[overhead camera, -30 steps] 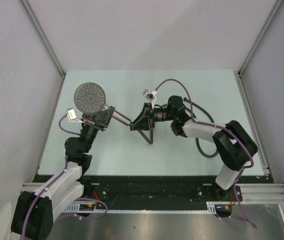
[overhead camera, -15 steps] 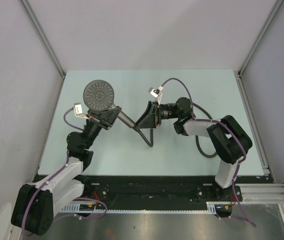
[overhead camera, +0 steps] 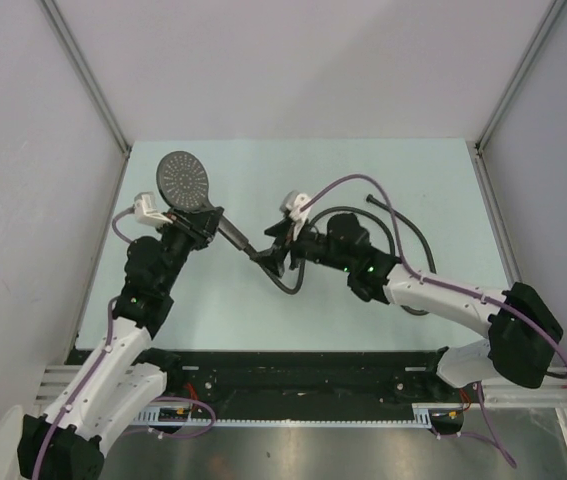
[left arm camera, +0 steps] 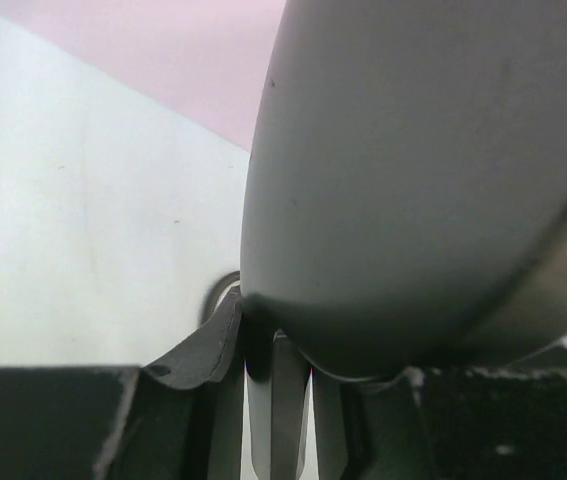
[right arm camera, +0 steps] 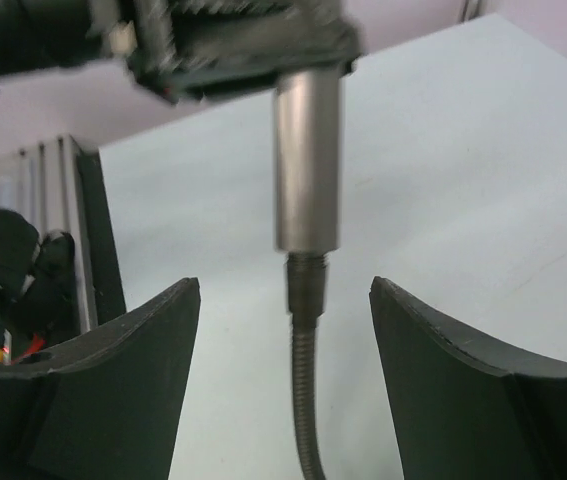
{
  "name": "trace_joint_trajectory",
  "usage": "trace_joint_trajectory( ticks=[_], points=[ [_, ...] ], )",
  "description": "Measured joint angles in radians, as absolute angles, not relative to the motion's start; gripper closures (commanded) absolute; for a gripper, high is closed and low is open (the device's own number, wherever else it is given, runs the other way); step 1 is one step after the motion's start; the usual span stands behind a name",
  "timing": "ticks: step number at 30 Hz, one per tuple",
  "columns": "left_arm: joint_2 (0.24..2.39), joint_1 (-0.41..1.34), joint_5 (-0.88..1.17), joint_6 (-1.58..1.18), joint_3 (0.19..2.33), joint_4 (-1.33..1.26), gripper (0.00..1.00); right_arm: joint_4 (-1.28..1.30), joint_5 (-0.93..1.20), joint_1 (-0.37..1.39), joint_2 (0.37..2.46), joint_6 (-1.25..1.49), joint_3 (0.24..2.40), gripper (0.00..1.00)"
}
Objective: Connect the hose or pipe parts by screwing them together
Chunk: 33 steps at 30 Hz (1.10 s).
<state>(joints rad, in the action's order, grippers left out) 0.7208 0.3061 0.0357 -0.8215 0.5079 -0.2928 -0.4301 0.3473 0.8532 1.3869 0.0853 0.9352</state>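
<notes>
My left gripper [overhead camera: 201, 228] is clamped on the handle of the shower head [overhead camera: 185, 180], dotted face up, with the handle slanting toward the right arm. The right gripper [right arm camera: 283, 295] is spread wide. The hose [right arm camera: 306, 400] and its threaded nut [right arm camera: 306, 285] sit between the fingers, touching neither. The nut meets the handle's end, and the hose runs on along the same axis — straight out from the right fingers. That arm is nearer, so I'd close it on the nut.
</notes>
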Motion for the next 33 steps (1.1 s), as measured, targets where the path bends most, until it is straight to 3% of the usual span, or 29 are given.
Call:
trace_joint_trajectory(
  ticks=[10, 20, 23, 24, 25, 28, 30, 33],
  points=[
    [0.739, 0.306, -0.062, -0.842, 0.578, -0.021, 1.00, -0.411, -0.137, 1.160, 1.510, -0.167, 0.939, 0.29],
    [0.740, 0.306, -0.068, -0.873, 0.588, 0.037, 1.00, -0.422, -0.374, 1.209, 1.640, -0.264, 0.984, 0.37],
    [0.740, 0.306, -0.068, -0.890, 0.588, 0.044, 0.99, -0.448, -0.395, 1.209, 1.650, -0.271, 0.999, 0.53],
    [0.740, 0.306, -0.068, -0.894, 0.588, 0.046, 1.00, -0.454, -0.397, 1.209, 1.654, -0.274, 1.003, 0.60],
    [0.740, 0.306, -0.068, -0.900, 0.588, 0.047, 1.00, -0.461, -0.396, 1.209, 1.660, -0.274, 1.008, 0.75],
    [0.739, 0.305, -0.071, -0.919, 0.589, 0.047, 1.00, -0.473, -0.396, 1.209, 1.673, -0.268, 1.014, 0.93],
    [0.739, 0.303, -0.074, -0.925, 0.589, 0.049, 1.00, -0.475, -0.391, 1.204, 1.674, -0.259, 1.015, 1.00],
    [0.738, 0.300, -0.077, -0.915, 0.588, 0.045, 1.00, -0.473, -0.340, 1.181, 1.673, -0.233, 1.015, 1.00]
  ],
)
